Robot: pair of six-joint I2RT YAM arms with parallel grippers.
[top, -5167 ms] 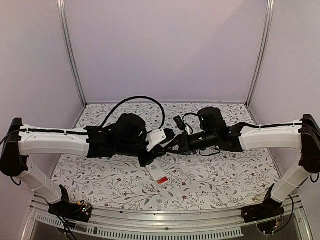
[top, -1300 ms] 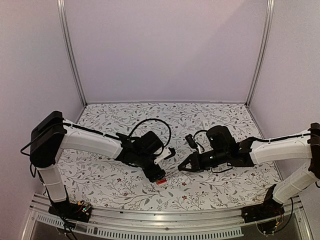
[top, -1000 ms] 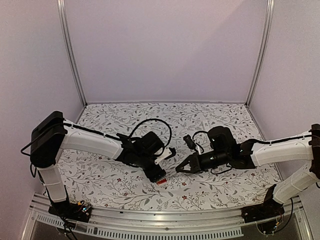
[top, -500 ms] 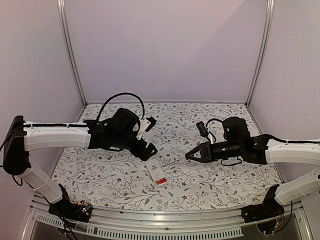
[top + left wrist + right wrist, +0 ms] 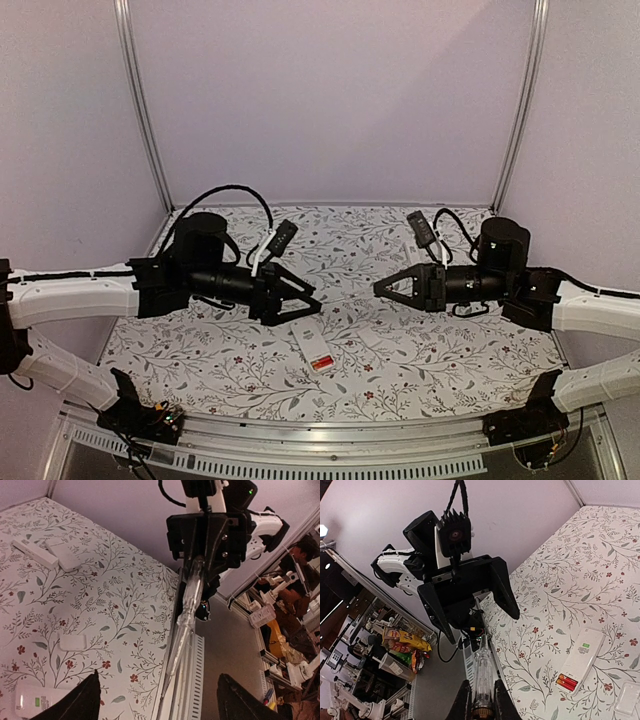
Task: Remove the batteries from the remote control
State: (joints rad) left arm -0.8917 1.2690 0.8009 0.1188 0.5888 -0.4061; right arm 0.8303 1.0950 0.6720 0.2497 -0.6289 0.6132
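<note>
While both arms hang above the bench (image 5: 450, 350) facing each other, neither one is touching the remote. Your left tool (image 5: 303, 303) stands wide open and has nothing in it. Your right tool (image 5: 382, 288) is closed on what looks like a slim clear-handled screwdriver (image 5: 482, 672), gripped at the handle end with the thin shaft pointing away from the wrist.

The remote (image 5: 311, 347) lies flat near the middle of the bench, toward the near edge, below and between the two tools. Its two red batteries (image 5: 322, 363) sit side by side in the open bay at its near end. A small white cover (image 5: 72, 641) lies loose on the bench just beside it.

Watch the remote first: nothing pins it. If you lever at a battery before the left tool has hold of the body, I expect the remote to skate or flip rather than give the battery up. The shaft tip may also slide off the round battery and jab the bay. With the grip so far back on the handle, a hard pry could twist the screwdriver in the fingers. A freed battery will probably roll, and the near edge is close. Both arms must come down on one small spot, so bring them in one at a time or they may knock together.
</note>
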